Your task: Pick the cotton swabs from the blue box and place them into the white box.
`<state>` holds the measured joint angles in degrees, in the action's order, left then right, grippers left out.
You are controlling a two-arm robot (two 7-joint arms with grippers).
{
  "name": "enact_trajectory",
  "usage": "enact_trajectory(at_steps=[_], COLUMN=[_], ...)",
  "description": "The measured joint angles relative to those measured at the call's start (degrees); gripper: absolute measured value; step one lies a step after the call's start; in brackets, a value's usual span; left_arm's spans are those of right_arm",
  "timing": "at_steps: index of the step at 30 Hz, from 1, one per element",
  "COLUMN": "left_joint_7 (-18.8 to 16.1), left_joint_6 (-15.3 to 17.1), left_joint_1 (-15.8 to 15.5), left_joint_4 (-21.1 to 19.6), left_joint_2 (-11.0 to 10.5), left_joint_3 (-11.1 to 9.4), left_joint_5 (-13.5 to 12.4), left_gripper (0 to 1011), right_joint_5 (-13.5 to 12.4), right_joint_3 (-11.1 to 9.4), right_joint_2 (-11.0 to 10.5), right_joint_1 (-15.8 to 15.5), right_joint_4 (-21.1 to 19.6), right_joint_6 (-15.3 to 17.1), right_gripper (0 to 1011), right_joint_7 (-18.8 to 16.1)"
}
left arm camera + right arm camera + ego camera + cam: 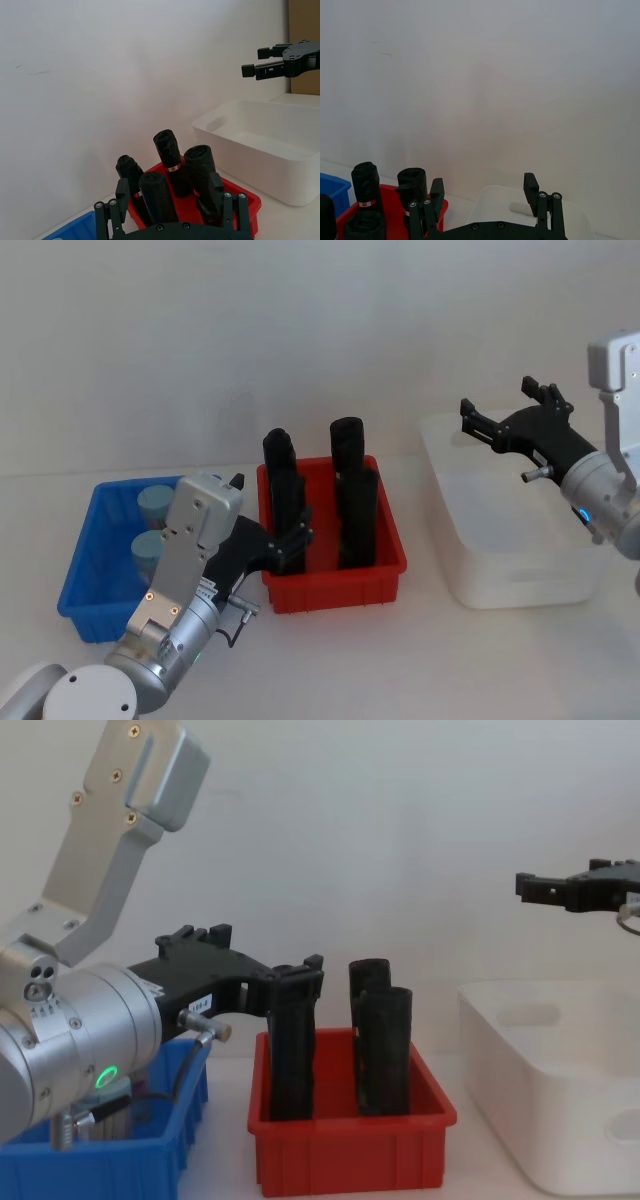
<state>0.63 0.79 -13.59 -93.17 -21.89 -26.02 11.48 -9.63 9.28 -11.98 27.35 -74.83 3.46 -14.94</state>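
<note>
i count two cotton swabs (153,506) tubs standing in the blue box (84,558), toward its far end, one nearer me than the other, and my own left arm hides part of the nearer one. i judge them light and stiff, smooth round plastic that could slip or tip if pinched off-centre. i'd take one across the clear body just under the cap, coming from above. squeezing the cap alone might pop it.

the left tool (169,181) sits with its fingers spread wide, holding nothing, past the right side of the blue box, close to the red bin (335,586). the tall black cylinders (350,490) stand just beside that finger, so i think swinging sideways risks knocking one. lifting first looks safer. the blue box walls slant outward, which leaves little room between the far tub and the back wall.

the right tool (483,182) hovers above the white box (520,582), fingers apart and empty. that box is wide and open, so dropping in looks easy.
</note>
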Motion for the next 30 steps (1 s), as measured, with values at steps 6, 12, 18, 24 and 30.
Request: enact_trajectory(at_steps=[6, 12, 18, 24, 30], left_joint_7=[0.00, 0.00, 0.00, 0.00, 0.00], left_joint_6=[0.00, 0.00, 0.00, 0.00, 0.00], left_joint_1=[0.00, 0.00, 0.00, 0.00, 0.00], left_joint_4=[0.00, 0.00, 0.00, 0.00, 0.00], left_joint_2=[0.00, 0.00, 0.00, 0.00, 0.00], left_joint_3=[0.00, 0.00, 0.00, 0.00, 0.00], left_joint_5=[0.00, 0.00, 0.00, 0.00, 0.00], left_gripper=[1004, 1004, 1004, 1004, 1004], right_joint_5=[0.00, 0.00, 0.00, 0.00, 0.00], right_joint_3=[0.00, 0.00, 0.00, 0.00, 0.00], right_joint_2=[0.00, 0.00, 0.00, 0.00, 0.00], right_joint_1=[0.00, 0.00, 0.00, 0.00, 0.00], right_joint_4=[0.00, 0.00, 0.00, 0.00, 0.00], right_joint_6=[0.00, 0.00, 0.00, 0.00, 0.00], right_gripper=[1001, 1001, 1002, 1002, 1001], right_joint_7=[0.00, 0.00, 0.00, 0.00, 0.00])
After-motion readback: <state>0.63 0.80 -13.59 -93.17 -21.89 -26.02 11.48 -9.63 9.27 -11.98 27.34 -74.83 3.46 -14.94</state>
